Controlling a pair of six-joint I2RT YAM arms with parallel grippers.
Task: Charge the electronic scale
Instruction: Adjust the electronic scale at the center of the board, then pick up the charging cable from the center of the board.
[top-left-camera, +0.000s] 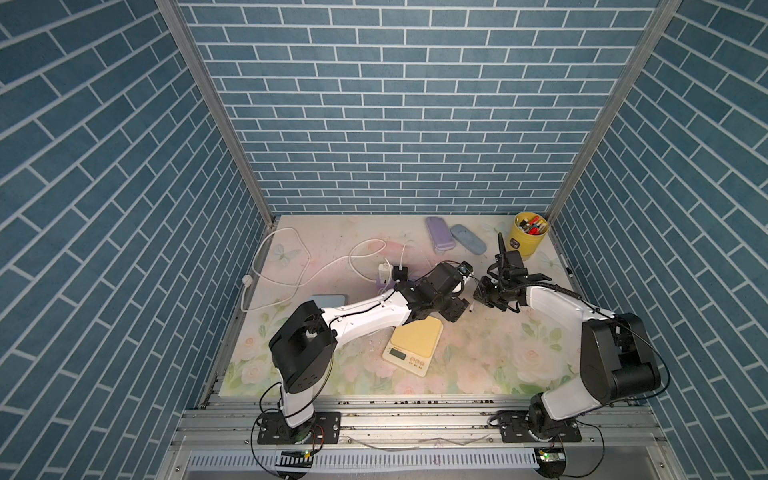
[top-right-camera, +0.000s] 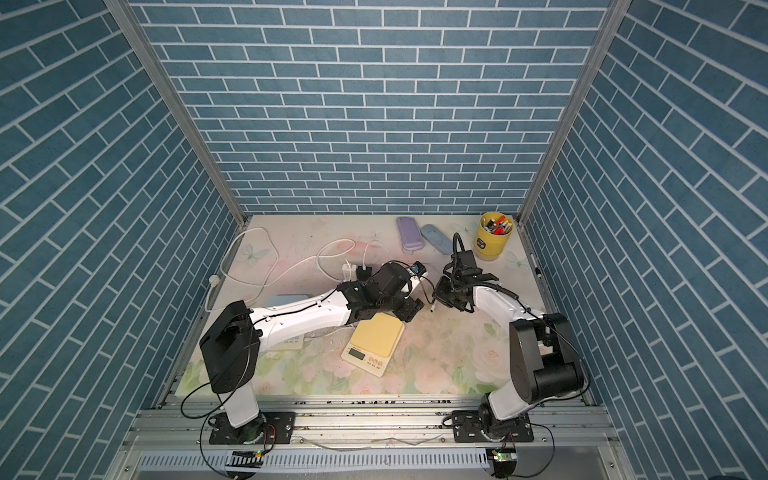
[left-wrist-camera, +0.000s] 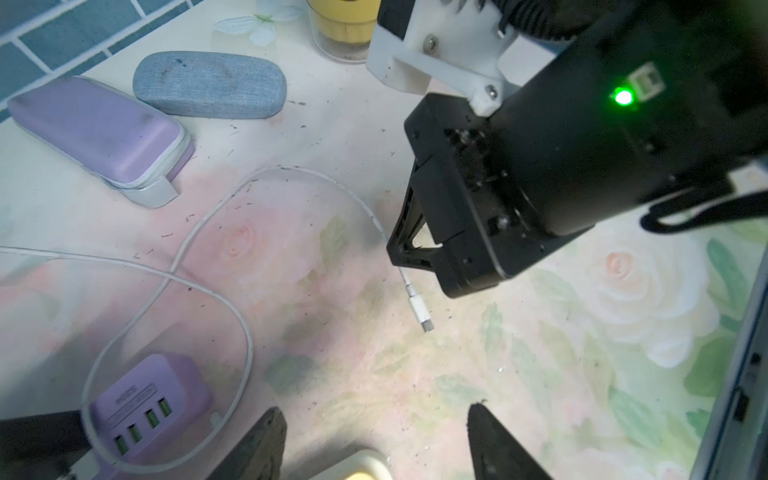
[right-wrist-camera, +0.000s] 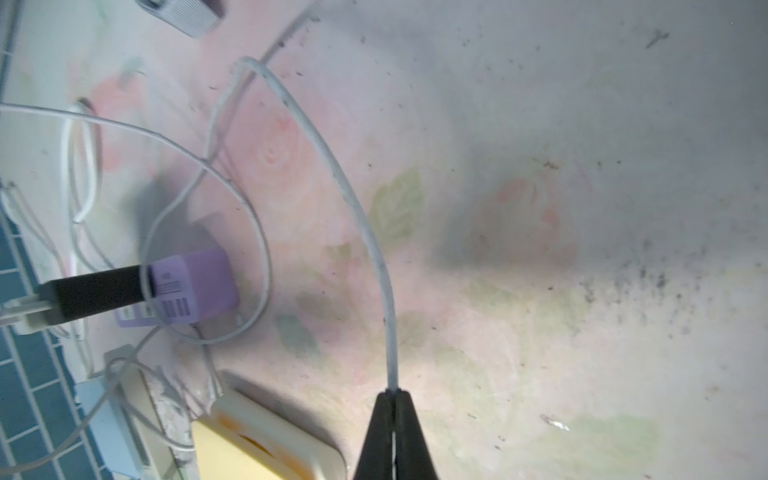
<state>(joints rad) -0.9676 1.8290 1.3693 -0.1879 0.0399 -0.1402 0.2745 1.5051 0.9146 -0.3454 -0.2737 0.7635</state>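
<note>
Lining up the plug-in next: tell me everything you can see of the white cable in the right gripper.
The cable is thin, white and round, rubbery-looking and scuffed grey. The right gripper is shut on it just behind its plug, a white sleeve with a metal tip that sticks out free. From the grip the cable arcs away, lies looped on the table and runs toward the purple charger; where it ends is unclear.

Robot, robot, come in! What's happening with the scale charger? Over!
Right tool shut on white cable, plug hanging free. Left tool open, empty. Yellow scale not plugged in yet. Left arm over its far edge.
</note>
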